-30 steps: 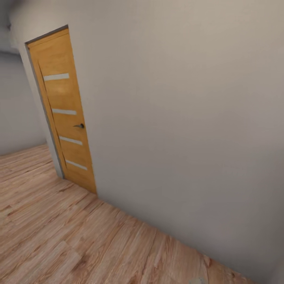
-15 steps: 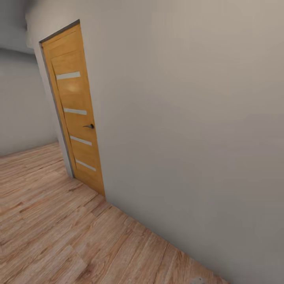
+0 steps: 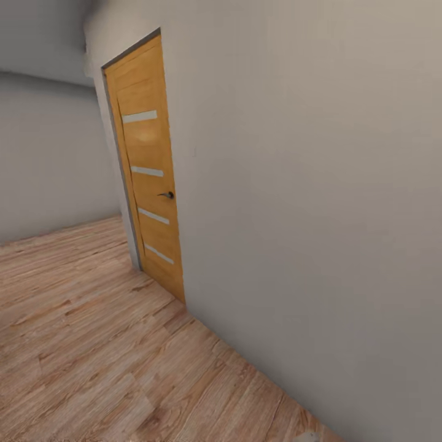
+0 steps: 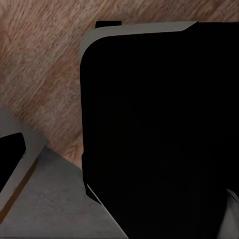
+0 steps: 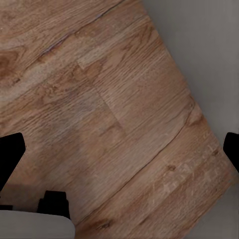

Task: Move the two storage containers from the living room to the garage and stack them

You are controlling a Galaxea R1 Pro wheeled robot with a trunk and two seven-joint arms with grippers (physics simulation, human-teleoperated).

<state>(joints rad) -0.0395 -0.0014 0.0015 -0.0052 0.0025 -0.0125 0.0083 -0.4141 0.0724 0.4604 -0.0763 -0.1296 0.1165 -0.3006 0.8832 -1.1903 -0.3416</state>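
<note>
Since a second ago your head view has swung, so the wooden door [image 3: 149, 166] now sits further toward the middle of the picture than before; that is the camera turning, and the door itself stays put. You are looking at a plain grey-beige wall [image 3: 307, 184] that runs from the door toward your right, with light wood plank flooring [image 3: 92, 344] below it. The door is orange-brown, closed, with four pale horizontal strips across it and a small dark handle [image 3: 167, 194] on its edge nearest the long wall. Beyond the door a second wall [image 3: 49, 159] closes off the far end, at an angle to the first.

Your right gripper [image 5: 122, 149] looks down on the plank flooring where it meets the base of the wall. Its two dark fingertips [image 5: 10, 154] show at opposite edges of the right wrist view, set wide apart, with bare planks between them.

In the left wrist view a large black shape with a pale grey rim [image 4: 139, 27] covers most of the picture, with plank flooring behind it; you cannot tell from it how the left gripper stands.

You see neither storage container at this moment; the plank flooring puts you outside the garage.
</note>
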